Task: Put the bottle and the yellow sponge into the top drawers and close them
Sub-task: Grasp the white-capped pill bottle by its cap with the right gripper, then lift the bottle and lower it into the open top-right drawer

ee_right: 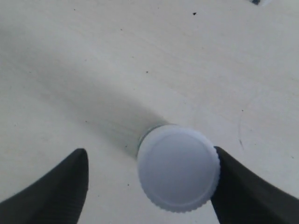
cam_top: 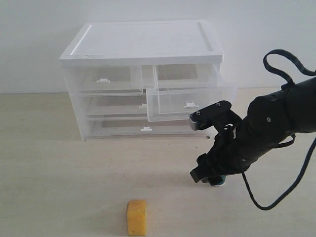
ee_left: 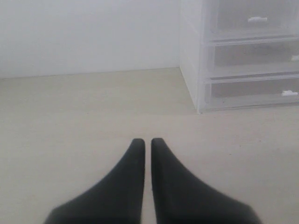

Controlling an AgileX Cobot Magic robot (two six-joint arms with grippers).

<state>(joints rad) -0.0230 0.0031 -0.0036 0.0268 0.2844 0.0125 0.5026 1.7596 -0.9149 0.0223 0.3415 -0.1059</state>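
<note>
The bottle [ee_right: 178, 168] stands upright on the table, and the right wrist view looks down on its white cap. My right gripper [ee_right: 149, 155] is open around it: one finger [ee_right: 243, 191] touches the cap's edge, the other [ee_right: 60, 186] stands well apart. In the exterior view the right gripper [cam_top: 210, 176] points down at the table, with a bit of the bottle's teal label [cam_top: 217, 181] showing. The yellow sponge [cam_top: 137, 217] stands alone near the front edge. The top right drawer [cam_top: 190, 101] is pulled out; the top left drawer [cam_top: 103, 79] is pushed in. My left gripper [ee_left: 147, 142] is shut and empty above bare table.
The white-topped translucent drawer cabinet [cam_top: 143, 42] stands at the back against the wall, with two full-width drawers pushed in below the top pair. The right arm's black cable [cam_top: 276, 202] loops over the table at the right.
</note>
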